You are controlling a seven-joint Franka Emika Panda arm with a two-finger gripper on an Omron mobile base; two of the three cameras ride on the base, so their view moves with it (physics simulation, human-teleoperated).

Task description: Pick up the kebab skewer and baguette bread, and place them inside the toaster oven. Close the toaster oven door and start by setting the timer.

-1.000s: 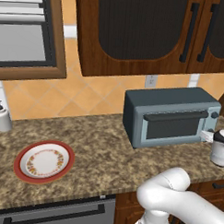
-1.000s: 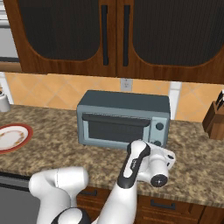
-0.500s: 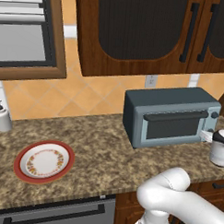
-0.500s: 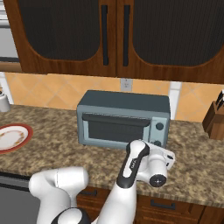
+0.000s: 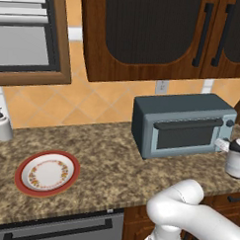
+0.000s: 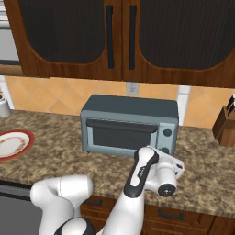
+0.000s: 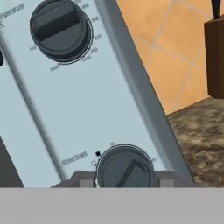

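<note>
The blue-grey toaster oven [image 5: 181,112] [image 6: 128,106] stands on the counter with its door [image 5: 185,137] [image 6: 117,135] closed. My gripper [image 5: 221,143] [image 6: 164,153] [image 7: 124,179] is at the lower right of the oven's front panel. In the hand view its fingertips [image 7: 86,179] press on either side of the lower knob [image 7: 125,170], so it is shut on that knob. A second knob [image 7: 61,30] sits higher on the panel. The kebab skewer and baguette bread are hidden from view.
A red-rimmed plate [image 5: 26,163] [image 6: 28,137] lies bare at the counter's left, near a soap bottle [image 5: 3,127]. A wooden knife block [image 6: 226,126] [image 7: 214,57] stands right of the oven. Dark cabinets hang above.
</note>
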